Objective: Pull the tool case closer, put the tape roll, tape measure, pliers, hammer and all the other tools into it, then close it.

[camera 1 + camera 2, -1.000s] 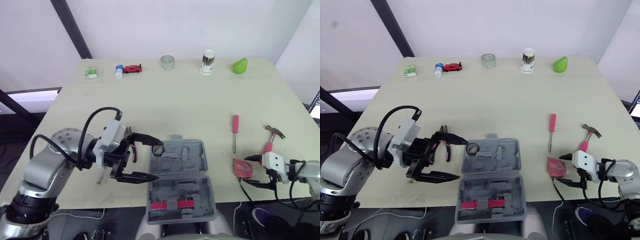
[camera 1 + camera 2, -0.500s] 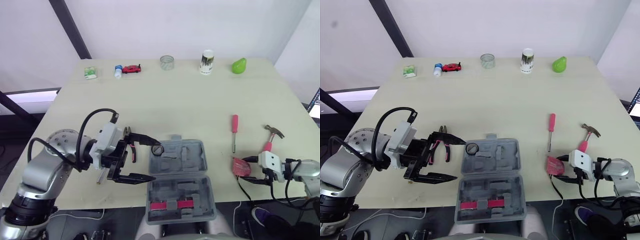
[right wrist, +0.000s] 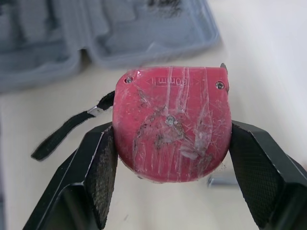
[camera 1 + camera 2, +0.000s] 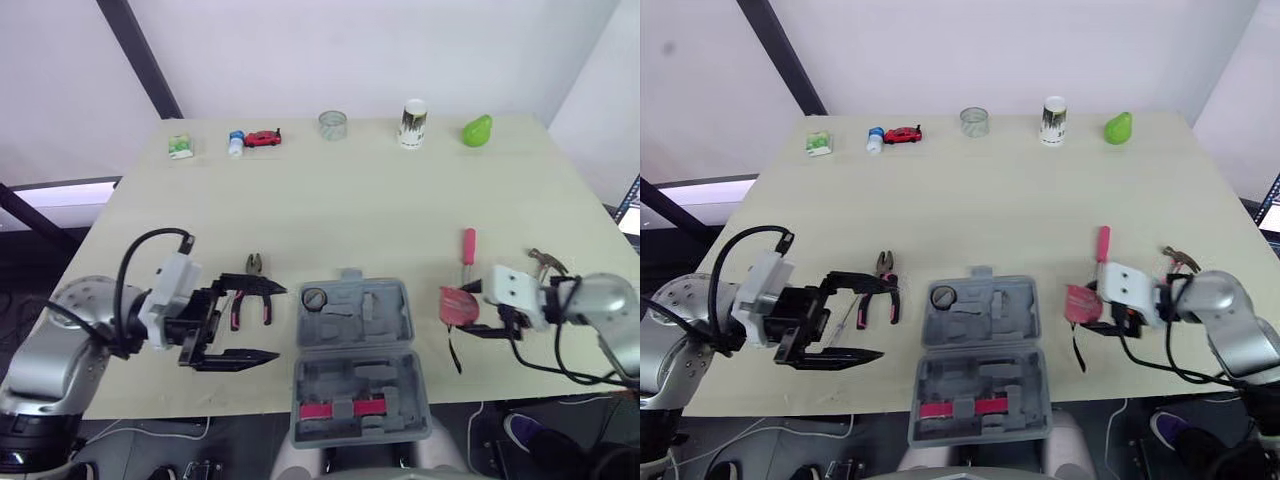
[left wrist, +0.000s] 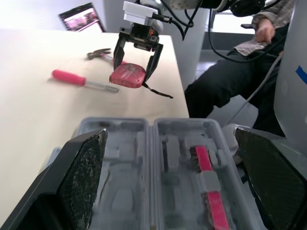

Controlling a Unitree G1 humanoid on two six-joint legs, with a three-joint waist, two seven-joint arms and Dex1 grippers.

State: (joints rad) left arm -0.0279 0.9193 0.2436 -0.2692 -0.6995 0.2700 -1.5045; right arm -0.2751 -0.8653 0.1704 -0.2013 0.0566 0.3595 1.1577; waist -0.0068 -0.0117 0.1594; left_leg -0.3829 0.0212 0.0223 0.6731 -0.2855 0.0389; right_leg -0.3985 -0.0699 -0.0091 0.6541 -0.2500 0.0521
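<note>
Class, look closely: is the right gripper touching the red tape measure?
Touching. The right wrist view shows the right gripper with one finger pressed flat against each side of the tape measure.

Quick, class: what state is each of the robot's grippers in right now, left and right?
Left gripper: open, holding nothing.
Right gripper: closed on the scuffed red plastic tape measure.
</note>
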